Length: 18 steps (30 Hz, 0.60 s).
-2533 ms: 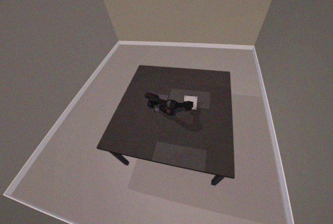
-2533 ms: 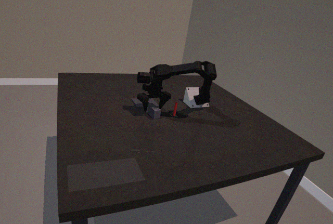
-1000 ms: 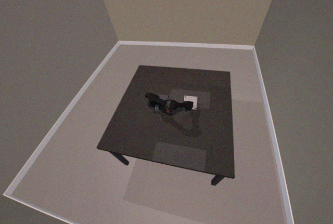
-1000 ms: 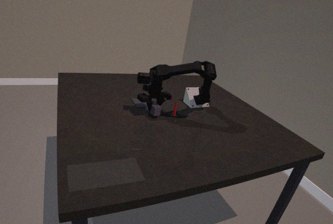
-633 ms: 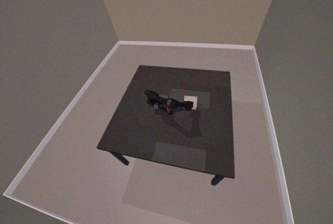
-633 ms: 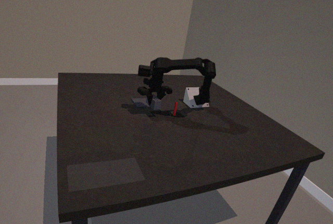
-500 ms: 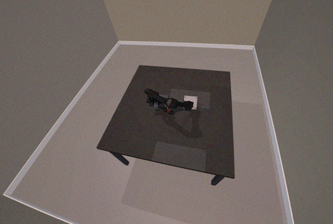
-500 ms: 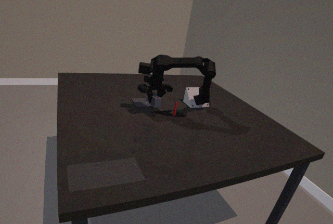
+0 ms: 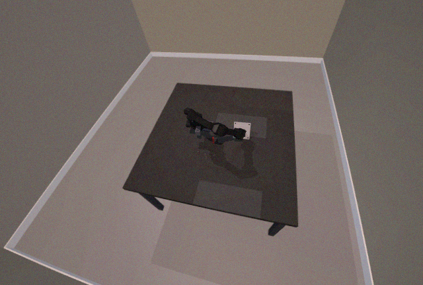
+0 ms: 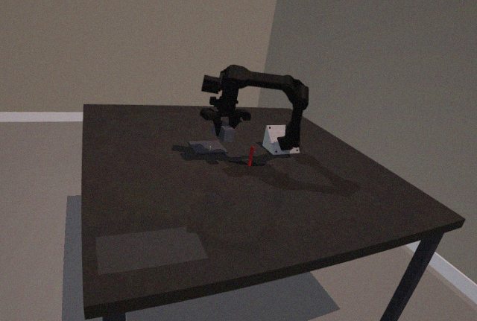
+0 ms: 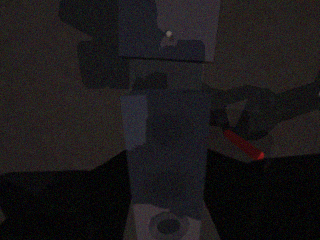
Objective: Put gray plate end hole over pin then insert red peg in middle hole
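My gripper (image 10: pixel 226 130) (image 11: pixel 162 148) is shut on the gray plate (image 10: pixel 227 134) (image 11: pixel 167 120) and holds it above the table. The plate's far end comes close to the base in the wrist view; a round hole shows at its near end, and its other holes are lost in shadow. The base (image 10: pixel 198 143) (image 11: pixel 192 17) is a flat gray square with a small light pin (image 11: pixel 169 34) standing up from it. The red peg (image 9: pixel 213 139) (image 10: pixel 251 156) (image 11: pixel 244 145) stands nearly upright, leaning slightly, to the right of the gripper in the exterior view.
A white wedge-shaped block (image 9: pixel 247 125) (image 10: pixel 270 139) with small dark holes is at the arm's foot. The dark table (image 9: pixel 164 172) (image 10: pixel 134 190) carries everything. The arm's shadow falls across the table and around the peg. Lighter rectangular patches show on the tabletop.
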Available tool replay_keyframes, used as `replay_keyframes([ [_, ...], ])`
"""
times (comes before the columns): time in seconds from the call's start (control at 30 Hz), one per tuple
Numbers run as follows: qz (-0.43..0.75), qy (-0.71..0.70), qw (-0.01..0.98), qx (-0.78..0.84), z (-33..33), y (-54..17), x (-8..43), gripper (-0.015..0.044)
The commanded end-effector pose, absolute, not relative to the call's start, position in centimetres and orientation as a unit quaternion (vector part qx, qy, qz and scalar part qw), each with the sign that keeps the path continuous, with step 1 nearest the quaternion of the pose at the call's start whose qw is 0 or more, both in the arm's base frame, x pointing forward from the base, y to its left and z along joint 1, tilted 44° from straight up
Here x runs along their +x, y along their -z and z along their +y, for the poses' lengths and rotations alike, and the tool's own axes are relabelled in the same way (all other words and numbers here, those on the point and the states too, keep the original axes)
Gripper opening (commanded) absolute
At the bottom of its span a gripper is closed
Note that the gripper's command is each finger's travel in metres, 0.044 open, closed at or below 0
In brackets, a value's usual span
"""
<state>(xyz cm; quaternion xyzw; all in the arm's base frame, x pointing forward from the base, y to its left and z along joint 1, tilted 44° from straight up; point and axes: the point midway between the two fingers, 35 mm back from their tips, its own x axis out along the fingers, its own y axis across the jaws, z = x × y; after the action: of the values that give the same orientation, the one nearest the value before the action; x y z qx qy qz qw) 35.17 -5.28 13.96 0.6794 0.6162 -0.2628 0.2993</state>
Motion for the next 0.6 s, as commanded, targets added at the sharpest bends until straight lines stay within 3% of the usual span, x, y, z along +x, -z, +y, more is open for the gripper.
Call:
replay_keyframes([
  [0.0, 0.613, 0.264, 0.301, 0.681, -6.0, -14.8, 35.0, 0.0000],
  [0.57, 0.609, 0.277, 0.288, 0.685, -8.0, -12.4, 35.1, 0.0000],
])
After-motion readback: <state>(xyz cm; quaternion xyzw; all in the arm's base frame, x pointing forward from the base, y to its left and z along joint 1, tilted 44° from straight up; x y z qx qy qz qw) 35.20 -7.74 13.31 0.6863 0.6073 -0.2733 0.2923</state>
